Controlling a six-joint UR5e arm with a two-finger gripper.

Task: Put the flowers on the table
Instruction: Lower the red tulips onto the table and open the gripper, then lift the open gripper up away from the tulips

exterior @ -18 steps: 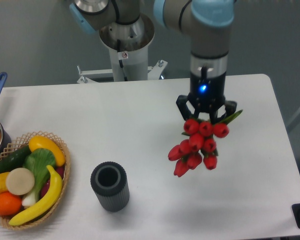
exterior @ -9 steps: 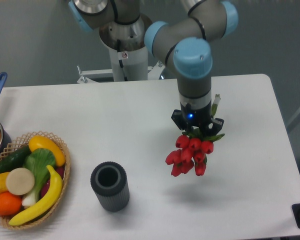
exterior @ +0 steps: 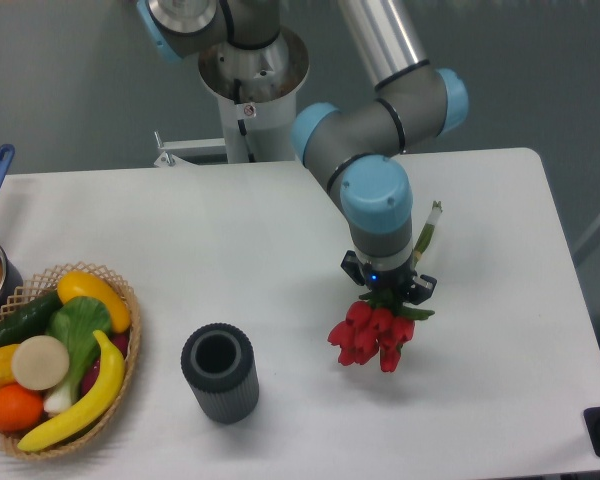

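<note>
Gripping the flowers (exterior: 372, 335) by the stems, gripper (exterior: 385, 283) points down over the right half of the table (exterior: 280, 230), jaws closed narrow on the bunch. Red buds hang below the fingers, low over the white top; whether they touch it cannot be told. Green stem ends stick up behind the wrist. Dark ribbed cylinder (exterior: 220, 372) stands left of the bunch. Wicker basket (exterior: 125, 340) of fruit and vegetables sits at the left edge.

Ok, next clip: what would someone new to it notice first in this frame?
The bunch of red flowers, held in the gripper over the right half of the white table, with green stems poking up past the wrist. Next, the wicker basket of colourful fruit and vegetables at the left edge, with a dark ribbed cylinder standing beside it.
</note>
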